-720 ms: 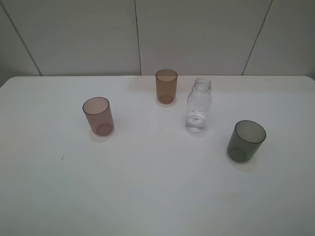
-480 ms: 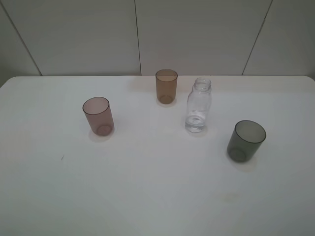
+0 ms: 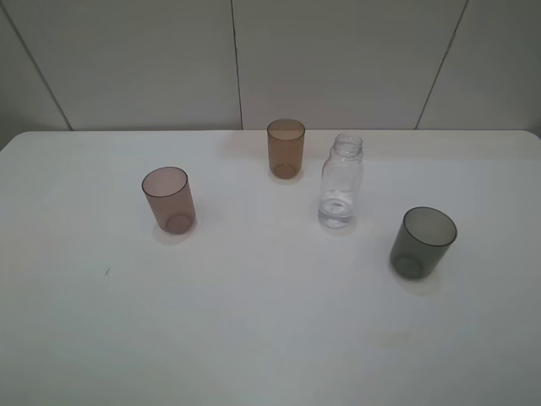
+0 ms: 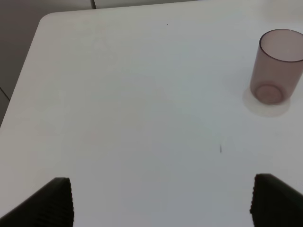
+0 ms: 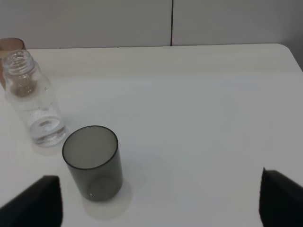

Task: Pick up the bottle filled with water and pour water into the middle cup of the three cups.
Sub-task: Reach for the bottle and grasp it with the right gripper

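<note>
The clear bottle [image 3: 341, 182] stands upright and uncapped on the white table [image 3: 270, 321]. The amber-brown middle cup [image 3: 286, 148] stands just behind and left of it. The mauve-pink cup [image 3: 168, 199] is at the left, the dark grey cup [image 3: 422, 242] at the right. The right wrist view shows the bottle [image 5: 33, 101], the grey cup [image 5: 93, 161] and an edge of the amber cup [image 5: 9, 46]. The left wrist view shows the pink cup [image 4: 276, 66]. My left gripper [image 4: 161, 201] and right gripper [image 5: 161, 201] are open and empty, away from all objects. Neither arm shows in the exterior view.
A grey panelled wall [image 3: 270, 59] runs behind the table's back edge. The table's left corner and edge [image 4: 40, 28] show in the left wrist view. A small dark speck [image 3: 106, 271] marks the tabletop at the left.
</note>
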`<state>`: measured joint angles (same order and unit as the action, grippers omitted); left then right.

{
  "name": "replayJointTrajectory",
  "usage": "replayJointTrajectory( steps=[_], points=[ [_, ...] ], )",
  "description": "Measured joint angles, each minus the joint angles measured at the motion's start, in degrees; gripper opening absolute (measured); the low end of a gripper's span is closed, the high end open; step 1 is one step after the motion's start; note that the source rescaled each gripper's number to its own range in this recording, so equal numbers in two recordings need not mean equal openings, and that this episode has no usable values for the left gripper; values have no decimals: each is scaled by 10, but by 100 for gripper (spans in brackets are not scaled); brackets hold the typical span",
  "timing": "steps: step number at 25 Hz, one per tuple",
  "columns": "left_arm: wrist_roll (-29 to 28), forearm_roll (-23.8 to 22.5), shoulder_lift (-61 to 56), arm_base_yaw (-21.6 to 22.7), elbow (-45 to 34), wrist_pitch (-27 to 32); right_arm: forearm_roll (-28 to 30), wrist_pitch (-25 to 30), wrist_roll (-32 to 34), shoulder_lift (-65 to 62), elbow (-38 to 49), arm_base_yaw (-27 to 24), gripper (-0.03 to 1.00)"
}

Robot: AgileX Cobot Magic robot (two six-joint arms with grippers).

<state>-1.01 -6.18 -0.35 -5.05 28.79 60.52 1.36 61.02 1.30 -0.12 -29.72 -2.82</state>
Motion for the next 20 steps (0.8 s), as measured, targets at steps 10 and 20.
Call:
replayJointTrajectory(
  steps=[10, 20],
  points=[
    [0, 0, 0, 0, 0, 0, 0, 0, 0, 0, 0, 0, 100],
    [0, 0, 0, 0, 0, 0, -9, 0, 0, 5, 0, 0, 100]
  ],
)
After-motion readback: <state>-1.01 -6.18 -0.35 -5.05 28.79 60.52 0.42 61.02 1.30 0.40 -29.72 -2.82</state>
